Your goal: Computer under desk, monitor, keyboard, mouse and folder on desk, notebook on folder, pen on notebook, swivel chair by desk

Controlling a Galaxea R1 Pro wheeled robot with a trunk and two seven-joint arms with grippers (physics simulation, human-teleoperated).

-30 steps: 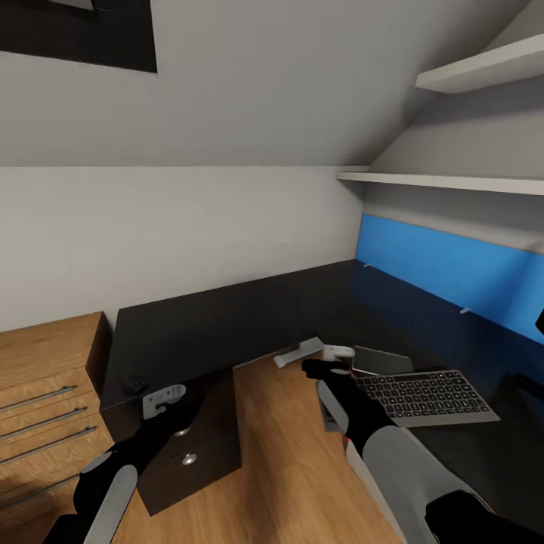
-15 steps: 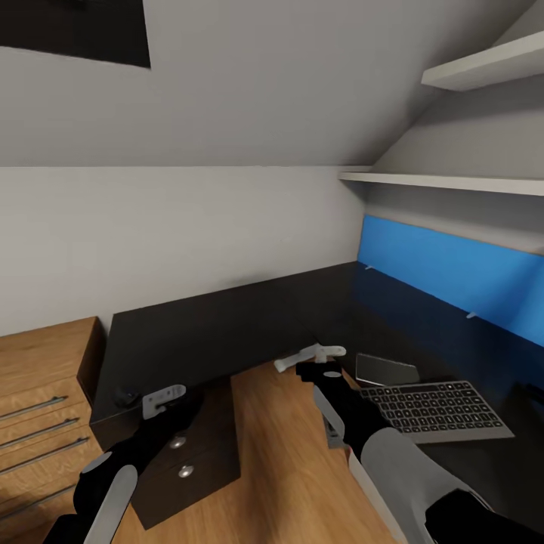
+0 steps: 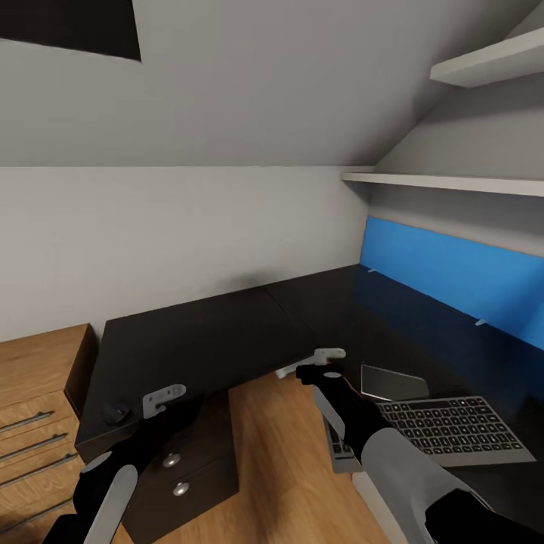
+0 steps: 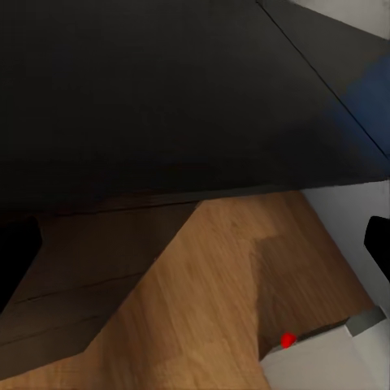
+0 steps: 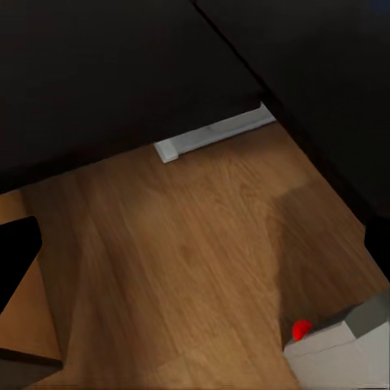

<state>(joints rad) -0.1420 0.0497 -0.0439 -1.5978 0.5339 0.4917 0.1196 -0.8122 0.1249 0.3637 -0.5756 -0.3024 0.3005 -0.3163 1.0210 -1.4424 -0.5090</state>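
1. In my head view I look down over a black corner desk (image 3: 227,332) that wraps along a pale wall and turns beneath a blue back panel (image 3: 453,276).
2. A silver keyboard (image 3: 461,427) with dark keys lies on the right wing of the desk, below the blue panel.
3. A dark, glossy flat slab (image 3: 389,383) lies on the desk, touching the far left corner of the keyboard; I cannot tell what it is.
4. A small dark round object (image 3: 115,413) sits on the desk's near left corner; it is too small to identify.
5. A dark drawer unit (image 3: 185,472) with two round knobs stands under the left end of the desk.
6. A wooden dresser (image 3: 34,423) with metal bar handles stands just left of the desk.
7. Wood flooring (image 3: 287,468) fills the open space inside the desk's corner.
8. My left gripper (image 3: 165,400) hangs over the near left edge of the desk; I cannot tell whether its fingers are apart or together.
9. My right gripper (image 3: 323,361) hangs over the inner edge of the desk, left of the keyboard; I cannot tell its finger spacing either.
10. Two white shelves (image 3: 453,181) are fixed to the wall above the blue panel.
11. In my right wrist view, a pale strip (image 5: 213,132) lies on the floor at the desk's edge.
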